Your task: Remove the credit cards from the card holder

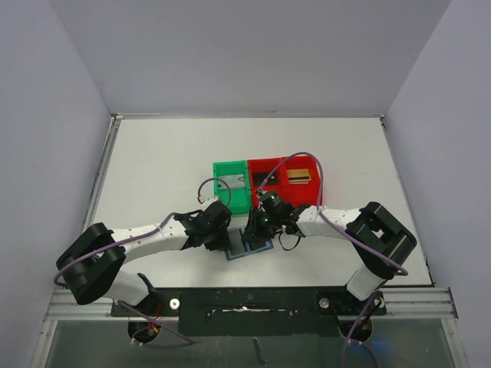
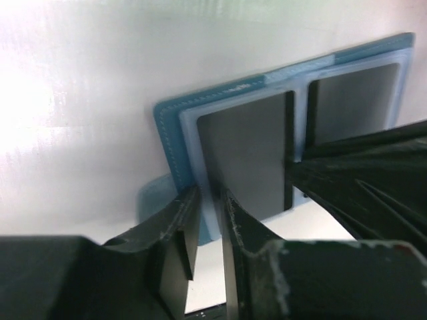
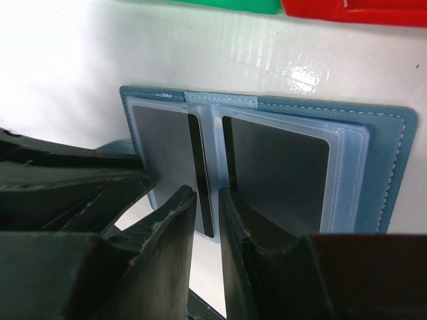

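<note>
The blue card holder [image 1: 259, 248] lies open and flat on the white table in front of the bins. Each of its two clear-sleeved panels holds a dark grey card, seen in the left wrist view [image 2: 247, 153] and the right wrist view [image 3: 277, 173]. My left gripper [image 2: 208, 193] rests at the left edge of the holder's left panel [image 2: 170, 133], fingers a narrow gap apart over the sleeve edge. My right gripper [image 3: 208, 192] is at the holder's near middle, fingers a narrow gap apart, with the black edge strip of the left card [image 3: 200, 173] between the tips. Both grippers [image 1: 230, 236] [image 1: 252, 232] meet over the holder.
A green bin [image 1: 232, 186] and a red bin [image 1: 288, 180] stand side by side just behind the holder, each with flat items inside. The two arms curve in from left and right. The table's near edge is a metal rail [image 1: 245, 295].
</note>
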